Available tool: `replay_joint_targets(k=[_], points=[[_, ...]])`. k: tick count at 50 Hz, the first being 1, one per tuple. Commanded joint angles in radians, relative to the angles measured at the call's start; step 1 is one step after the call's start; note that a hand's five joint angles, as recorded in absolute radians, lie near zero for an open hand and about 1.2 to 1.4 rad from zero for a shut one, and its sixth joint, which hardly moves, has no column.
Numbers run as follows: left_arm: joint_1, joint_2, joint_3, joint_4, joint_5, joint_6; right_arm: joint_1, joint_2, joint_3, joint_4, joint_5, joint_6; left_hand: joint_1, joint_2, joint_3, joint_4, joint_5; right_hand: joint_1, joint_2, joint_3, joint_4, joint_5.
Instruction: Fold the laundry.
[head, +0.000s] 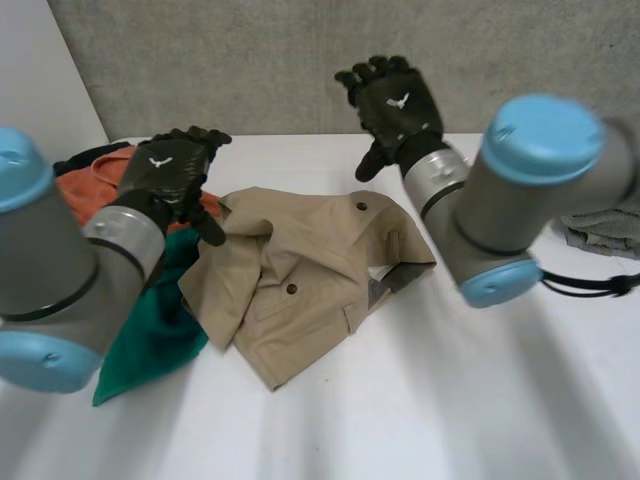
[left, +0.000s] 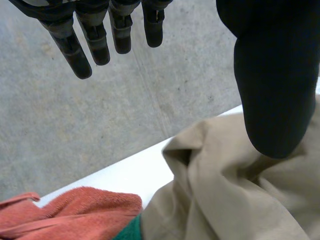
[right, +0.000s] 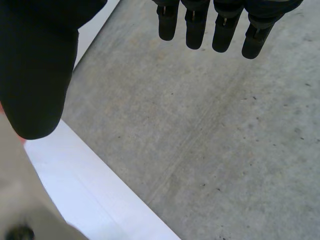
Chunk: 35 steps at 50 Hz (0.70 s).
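The white tabletop (head: 450, 400) carries a crumpled tan button-up shirt (head: 310, 270) at its middle, with the collar and two dark buttons showing. A green cloth (head: 150, 335) touches the shirt's edge and runs behind the left arm, so its kind cannot be told. Beyond it, a rust-orange towel (head: 85, 185) is half covered by the left hand (head: 165, 170). A grey towel (head: 605, 230) is cut off behind the right arm. The left hand hovers above the shirt's edge, fingers (left: 75, 50) straight, holding nothing. The right hand (head: 395, 100) hangs raised over the tabletop's far edge, fingers spread, empty.
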Motion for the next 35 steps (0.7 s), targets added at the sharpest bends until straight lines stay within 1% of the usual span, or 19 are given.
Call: replay_joint_targets(k=[1, 4, 5, 6, 10, 12, 13, 15, 16, 19, 20, 23, 24, 27, 28, 31, 32, 34, 35], points=[[0.054, 0.166, -0.112, -0.068, 0.045, 0.021, -0.042, -0.180, 0.064, 0.344, -0.014, 0.066, -0.013, -0.031, -0.034, -0.028, -0.053, -0.047, -0.030, -0.028, -0.030, -0.047], [0.071, 0.193, -0.149, -0.087, 0.051, 0.028, -0.053, -0.202, 0.093, 0.460, -0.020, 0.106, -0.013, -0.031, -0.034, -0.028, -0.053, -0.047, -0.030, -0.028, -0.030, -0.047], [0.078, 0.203, -0.172, -0.096, 0.055, 0.025, -0.057, -0.211, 0.121, 0.524, -0.029, 0.145, -0.013, -0.031, -0.034, -0.028, -0.053, -0.047, -0.030, -0.028, -0.030, -0.047], [0.078, 0.204, -0.180, -0.099, 0.056, 0.028, -0.060, -0.215, 0.139, 0.550, -0.037, 0.165, -0.013, -0.031, -0.034, -0.028, -0.053, -0.047, -0.030, -0.028, -0.030, -0.047], [0.084, 0.165, -0.208, -0.096, 0.079, 0.025, -0.059, -0.222, 0.253, 0.568, -0.080, 0.282, -0.013, -0.031, -0.034, -0.028, -0.053, -0.047, -0.030, -0.028, -0.030, -0.047], [0.086, 0.133, -0.203, -0.082, 0.091, 0.028, -0.054, -0.219, 0.297, 0.546, -0.092, 0.328, -0.013, -0.031, -0.034, -0.028, -0.053, -0.047, -0.030, -0.028, -0.030, -0.047], [0.089, 0.094, -0.185, -0.062, 0.105, 0.022, -0.047, -0.212, 0.337, 0.504, -0.099, 0.372, -0.013, -0.031, -0.034, -0.028, -0.053, -0.047, -0.030, -0.028, -0.030, -0.047], [0.094, 0.050, -0.165, -0.047, 0.120, 0.021, -0.036, -0.197, 0.371, 0.442, -0.098, 0.414, -0.013, -0.031, -0.034, -0.028, -0.053, -0.047, -0.030, -0.028, -0.030, -0.047], [0.097, 0.029, -0.149, -0.041, 0.128, 0.021, -0.021, -0.176, 0.395, 0.377, -0.087, 0.455, -0.013, -0.031, -0.034, -0.028, -0.053, -0.047, -0.030, -0.028, -0.030, -0.047], [0.101, -0.065, -0.088, -0.028, 0.154, 0.018, -0.002, -0.137, 0.414, 0.307, -0.064, 0.501, -0.013, -0.031, -0.034, -0.028, -0.053, -0.047, -0.030, -0.028, -0.030, -0.047], [0.101, -0.110, -0.053, -0.030, 0.166, 0.018, 0.011, -0.107, 0.414, 0.273, -0.042, 0.535, -0.013, -0.031, -0.034, -0.028, -0.053, -0.047, -0.030, -0.028, -0.030, -0.047], [0.100, -0.172, -0.007, -0.027, 0.176, 0.021, 0.028, -0.062, 0.403, 0.244, -0.005, 0.567, -0.013, -0.031, -0.034, -0.028, -0.053, -0.047, -0.030, -0.028, -0.030, -0.047], [0.100, -0.209, 0.024, -0.024, 0.180, 0.021, 0.041, -0.027, 0.383, 0.230, 0.021, 0.593, -0.013, -0.031, -0.034, -0.028, -0.053, -0.047, -0.030, -0.028, -0.030, -0.047], [0.100, -0.253, 0.070, -0.025, 0.183, 0.021, 0.058, 0.030, 0.350, 0.213, 0.054, 0.617, -0.013, -0.031, -0.034, -0.028, -0.053, -0.047, -0.030, -0.028, -0.030, -0.047], [0.098, -0.276, 0.094, -0.027, 0.188, 0.021, 0.071, 0.066, 0.322, 0.200, 0.080, 0.629, 0.080, 0.062, 0.060, 0.065, 0.041, -0.006, 0.010, 0.012, 0.011, -0.007], [0.092, -0.304, 0.122, -0.028, 0.196, 0.024, 0.087, 0.123, 0.276, 0.187, 0.109, 0.640, 0.307, 0.288, 0.286, 0.291, 0.267, 0.144, 0.160, 0.162, 0.161, 0.143], [0.086, -0.313, 0.133, -0.030, 0.196, 0.028, 0.097, 0.151, 0.245, 0.187, 0.129, 0.641, 0.526, 0.507, 0.505, 0.510, 0.486, 0.374, 0.390, 0.392, 0.391, 0.373], [0.080, -0.315, 0.139, -0.033, 0.202, 0.025, 0.104, 0.163, 0.222, 0.193, 0.146, 0.644, 0.855, 0.837, 0.834, 0.840, 0.815, 0.677, 0.693, 0.695, 0.694, 0.677], [0.075, -0.307, 0.139, -0.036, 0.200, 0.024, 0.104, 0.159, 0.204, 0.204, 0.166, 0.644, 1.153, 1.135, 1.132, 1.138, 1.113, 0.978, 0.994, 0.996, 0.995, 0.978]])
